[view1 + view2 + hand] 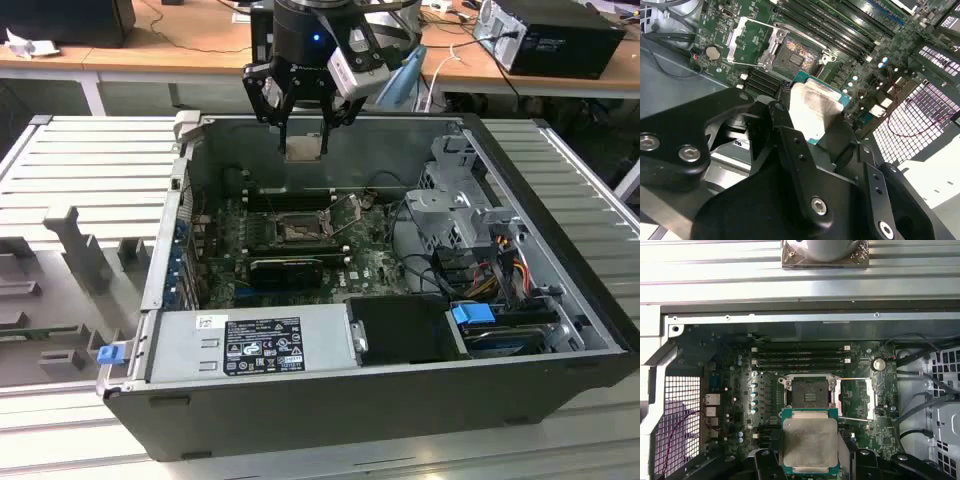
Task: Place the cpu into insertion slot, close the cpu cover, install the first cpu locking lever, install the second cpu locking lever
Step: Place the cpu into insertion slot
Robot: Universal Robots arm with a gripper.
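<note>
Wooden benches (200,45) stand at the far side of a workshop in the exterior view. A grey ribbed table (90,160) is set before them, and an open computer case (330,400) is laid on it. The gripper (304,138) hangs above the far wall of the case, with the chip (304,150) clenched between its fingers, well above the green board (370,265). The socket (297,229) is found lower down on the board and somewhat nearer than the chip (almost in line with it, little to either side).

In the second wrist view the chip (815,107) is pinched at two opposite edges by the black fingers (787,130), its silvery face turned to the camera. The socket (799,55) lies beyond it, bare, and the cover (751,42) is swung open beside it.

In the first wrist view the chip (809,442) is held flat, its edges roughly parallel to those of the socket (810,391). The two are apart. The cover (856,399) is folded back to one side, so the recess is left unobstructed. The placing is judged to turn on this offset: the socket lies below the chip and a little toward the near side.
</note>
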